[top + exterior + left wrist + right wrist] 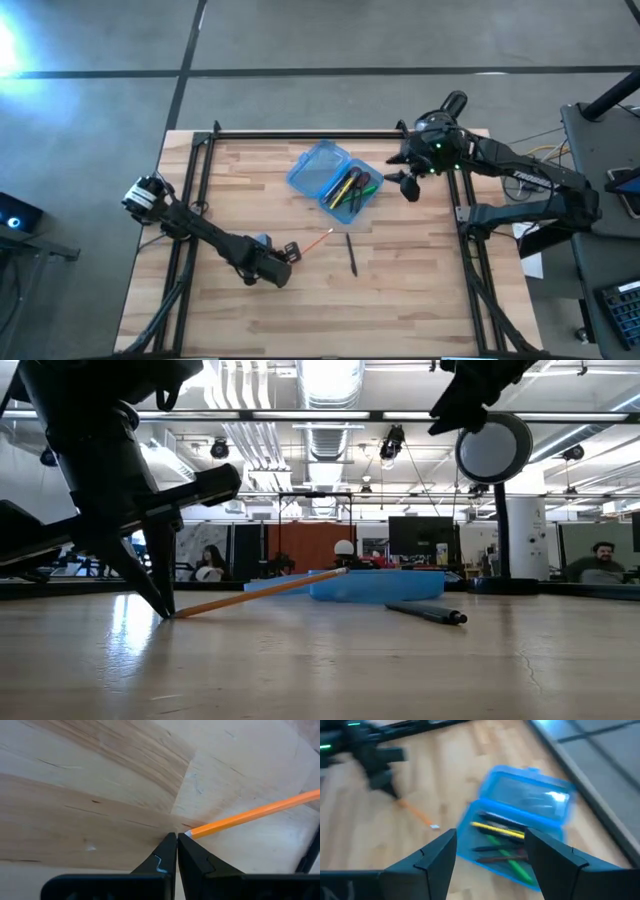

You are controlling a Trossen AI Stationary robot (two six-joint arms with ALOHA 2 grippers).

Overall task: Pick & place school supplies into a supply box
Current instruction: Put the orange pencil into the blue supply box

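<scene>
High view: your left gripper (pixel 293 250) sits at the orange pencil's (pixel 318 240) tail; the supply box (pixel 335 181) lies open nearby, the right gripper (pixel 400 183) spread and empty beside it.

Low view: pencil tilted, tip end raised.

Left wrist: jaws fully closed on the very end — it may pivot or slip out.

Right wrist: pens (pixel 501 841) already boxed.

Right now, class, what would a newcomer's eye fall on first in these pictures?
Mid-table lies the open blue supply box, with pens in one half. Nearer the front, the left claw is shut on the end of an orange pencil, whose other end tilts upward, beside a dark pen. The right claw hangs open beside the box.
</scene>
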